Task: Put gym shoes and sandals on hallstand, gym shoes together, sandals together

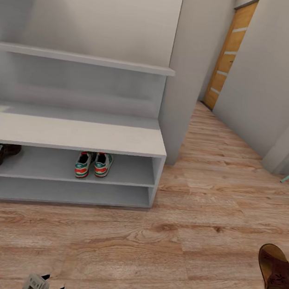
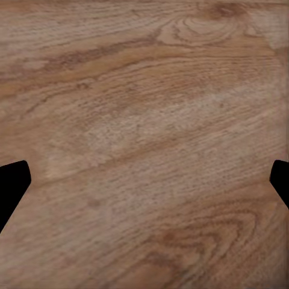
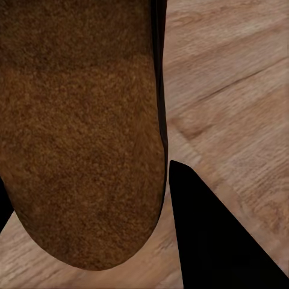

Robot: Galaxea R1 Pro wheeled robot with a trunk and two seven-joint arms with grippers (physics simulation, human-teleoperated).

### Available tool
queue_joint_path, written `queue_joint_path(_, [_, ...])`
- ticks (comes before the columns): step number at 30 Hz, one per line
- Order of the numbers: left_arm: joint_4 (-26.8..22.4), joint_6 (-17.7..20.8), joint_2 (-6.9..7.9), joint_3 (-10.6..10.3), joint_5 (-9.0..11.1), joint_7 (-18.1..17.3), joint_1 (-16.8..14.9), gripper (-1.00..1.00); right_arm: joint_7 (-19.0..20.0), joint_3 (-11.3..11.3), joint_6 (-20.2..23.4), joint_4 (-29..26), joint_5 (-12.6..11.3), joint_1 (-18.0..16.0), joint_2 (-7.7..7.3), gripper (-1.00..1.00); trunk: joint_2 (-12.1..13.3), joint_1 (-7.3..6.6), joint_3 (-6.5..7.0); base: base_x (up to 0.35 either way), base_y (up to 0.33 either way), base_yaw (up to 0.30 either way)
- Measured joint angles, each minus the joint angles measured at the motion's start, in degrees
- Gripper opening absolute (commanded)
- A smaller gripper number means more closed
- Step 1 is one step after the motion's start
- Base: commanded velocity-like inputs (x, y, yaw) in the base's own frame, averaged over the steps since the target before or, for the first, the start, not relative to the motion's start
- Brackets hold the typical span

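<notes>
The right end effector (image 3: 165, 198) is gripping a brown sandal (image 1: 276, 276) at the head view's lower right, holding it above the corridor floor (image 1: 196, 228). The left end effector (image 2: 144, 180) is pointing down at bare planks, fingers (image 2: 11, 186) spread apart. The second sandal (image 1: 1, 154) and both gym shoes (image 1: 93, 163) are resting on the hallstand (image 1: 71, 132) upper open shelf, the shoes side by side.
</notes>
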Motion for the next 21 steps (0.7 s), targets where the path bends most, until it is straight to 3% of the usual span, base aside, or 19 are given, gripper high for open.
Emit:
queue_joint_path(8, [-0.1, 0.1, 0.11, 0.1, 0.3, -0.5, 0.1, 1.0, -0.1, -0.1, 0.0, -0.4, -0.1, 0.0, 1.23, -1.0, 0.0, 0.0, 0.0, 0.0, 0.025, 0.0])
queue_joint_path(21, [-0.8, 0.1, 0.4, 0.1, 0.4, -0.6, 0.1, 1.0, -0.1, -0.1, 0.0, 0.2, 0.0, 0.0, 1.35, -1.0, 0.0, 0.01, 0.0, -0.041, 0.283, 0.0])
